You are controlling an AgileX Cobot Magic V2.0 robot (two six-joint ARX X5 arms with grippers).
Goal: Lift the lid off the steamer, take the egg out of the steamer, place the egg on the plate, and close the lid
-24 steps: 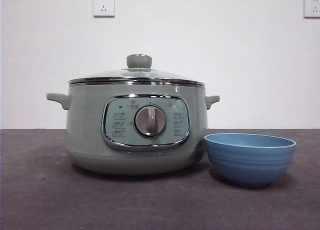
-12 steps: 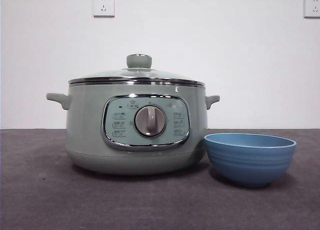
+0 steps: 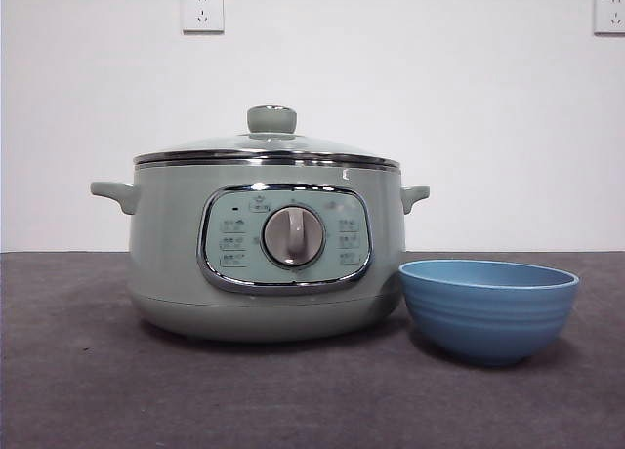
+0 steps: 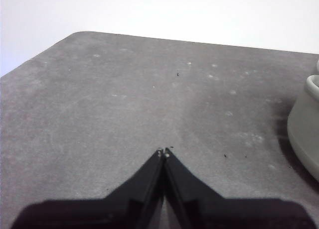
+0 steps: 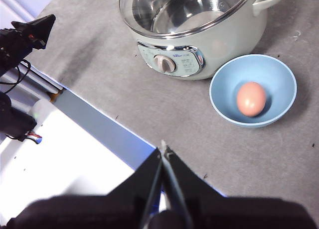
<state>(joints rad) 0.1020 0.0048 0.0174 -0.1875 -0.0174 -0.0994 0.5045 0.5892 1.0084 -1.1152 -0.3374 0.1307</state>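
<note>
From the front you could not see into the plate (image 3: 488,307): its wall hid the egg (image 5: 250,98), which showed only from the right wrist. The panel markings on the steamer (image 3: 176,244) were too small for you to read. In the left wrist view the picture's edge cut the steamer down to a sliver of wall and handle. In the right wrist view the edge cropped the lid (image 5: 189,10), and the knob was out of sight.
</note>
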